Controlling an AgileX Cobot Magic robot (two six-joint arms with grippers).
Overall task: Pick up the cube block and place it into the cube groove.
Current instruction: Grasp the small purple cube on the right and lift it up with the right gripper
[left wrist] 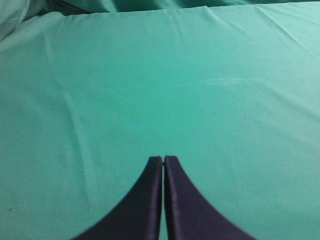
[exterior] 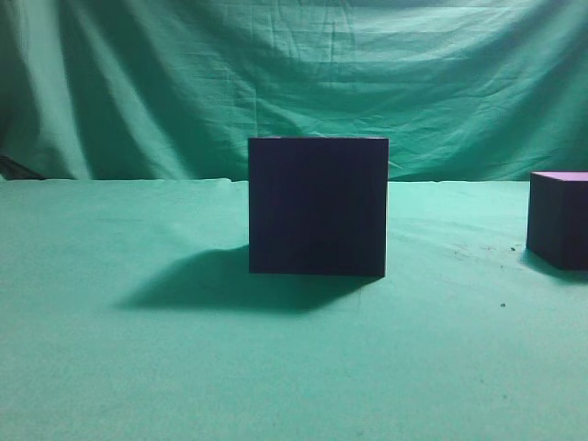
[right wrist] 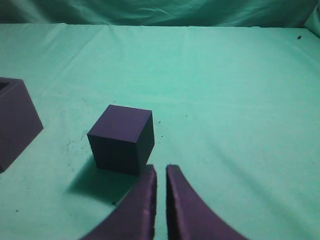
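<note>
The cube groove (exterior: 317,207), a large dark navy-purple box, stands upright in the middle of the green cloth. It also shows at the left edge of the right wrist view (right wrist: 15,120). The cube block (exterior: 560,220), smaller with a lighter purple top, sits at the right edge, partly cut off. In the right wrist view the cube block (right wrist: 122,140) lies just ahead and left of my right gripper (right wrist: 161,169), whose fingers are nearly together and empty. My left gripper (left wrist: 163,159) is shut and empty over bare cloth. Neither gripper shows in the exterior view.
A green cloth (exterior: 138,367) covers the table, and a green curtain (exterior: 276,73) hangs behind it. Small dark specks lie on the cloth near the cube block (exterior: 478,250).
</note>
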